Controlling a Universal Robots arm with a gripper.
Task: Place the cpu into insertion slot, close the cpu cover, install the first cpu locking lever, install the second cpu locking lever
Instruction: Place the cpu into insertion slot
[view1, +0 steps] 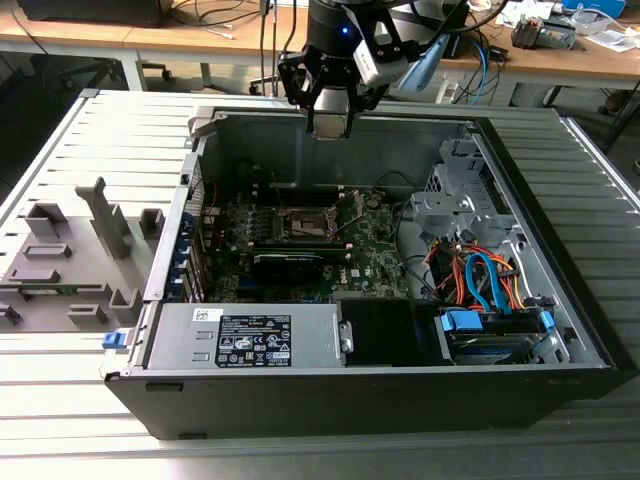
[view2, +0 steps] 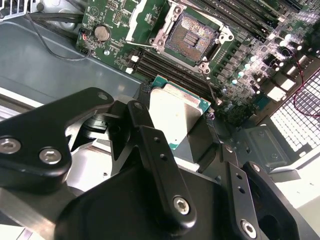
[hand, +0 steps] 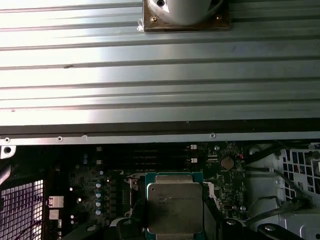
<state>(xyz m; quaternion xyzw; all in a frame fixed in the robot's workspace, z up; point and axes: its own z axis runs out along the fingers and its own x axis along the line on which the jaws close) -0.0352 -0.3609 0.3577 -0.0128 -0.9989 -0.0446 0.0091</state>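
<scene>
My gripper (view1: 330, 124) hangs over the rear wall of the open computer case, above the motherboard. In both wrist views it is shut on the cpu (view2: 176, 116) (hand: 174, 204), a flat square chip with a silvery top and green edge, gripped by two opposite sides between the black fingers (view2: 150, 145). The insertion slot (view2: 190, 37) (view1: 303, 223) is a dark square socket with bare contacts and nothing in it. It lies on the green board, below and ahead of the chip. The cpu cover (view2: 142, 21), a silvery plate, stands swung open at one side of the socket.
Black memory slots (view2: 165, 67) run between the chip and the socket. A long black block (view1: 288, 262) lies in front of the socket. A grey power supply (view1: 250, 335) sits at the case front. Drive cages and coloured cables (view1: 480, 280) are on the exterior view's right. Grey fixtures (view1: 70, 255) stand left of the case.
</scene>
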